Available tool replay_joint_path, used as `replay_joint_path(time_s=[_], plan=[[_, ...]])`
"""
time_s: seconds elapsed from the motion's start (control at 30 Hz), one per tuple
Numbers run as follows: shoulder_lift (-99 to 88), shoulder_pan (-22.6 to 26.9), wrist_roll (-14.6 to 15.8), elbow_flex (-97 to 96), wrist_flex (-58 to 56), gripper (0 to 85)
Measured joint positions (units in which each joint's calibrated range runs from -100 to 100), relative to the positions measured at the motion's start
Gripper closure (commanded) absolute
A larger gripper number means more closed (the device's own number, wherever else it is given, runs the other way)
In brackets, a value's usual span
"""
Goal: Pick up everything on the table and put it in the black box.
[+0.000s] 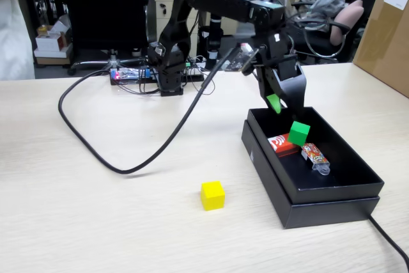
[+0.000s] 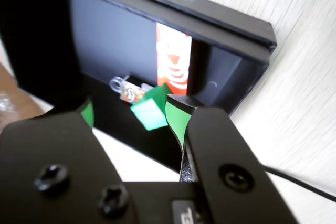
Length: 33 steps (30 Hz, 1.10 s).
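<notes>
One green cube (image 1: 298,133) is lying in the black box (image 1: 332,187) just below our gripper (image 1: 276,103), whose jaws we are seeing spread apart and empty.

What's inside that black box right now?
Inside the black box lie a red block, a green cube and a small orange-patterned packet. The cube partly covers the block.

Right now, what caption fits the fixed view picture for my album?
Open gripper hangs above shallow matte black cardboard box holding green cube and red block; yellow cube waits on table.
</notes>
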Motion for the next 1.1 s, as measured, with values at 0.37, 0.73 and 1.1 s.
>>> replay_joint_path(time_s=[0.37, 0.73, 1.1], plan=[[-5.7, -8.4, -1.17, -7.03, -0.08, 45.0], [14.19, -14.02, -3.81, -1.0, 0.0, 43.9], [30.4, -15.38, -5.08, 14.98, 0.0, 43.9]])
